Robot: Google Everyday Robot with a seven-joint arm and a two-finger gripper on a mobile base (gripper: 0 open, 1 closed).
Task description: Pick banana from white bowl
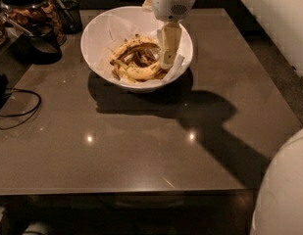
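The white bowl [99,28] stands on the brown table at the far middle, lined with white paper. A plump yellow banana [143,72] with brown speckles lies at the bowl's near side, with flat dark-edged peel strips [134,50] behind it. My gripper [167,62] hangs from the white wrist and reaches down into the right half of the bowl. Its tip is right beside the banana's right end. I cannot tell whether it touches the banana.
A glass jar [26,9] with brown contents and a dark mesh holder [68,14] stand at the far left. A black cable [16,109] lies at the left edge. My white body [286,190] fills the near right corner. The table's front edge [121,191] is near.
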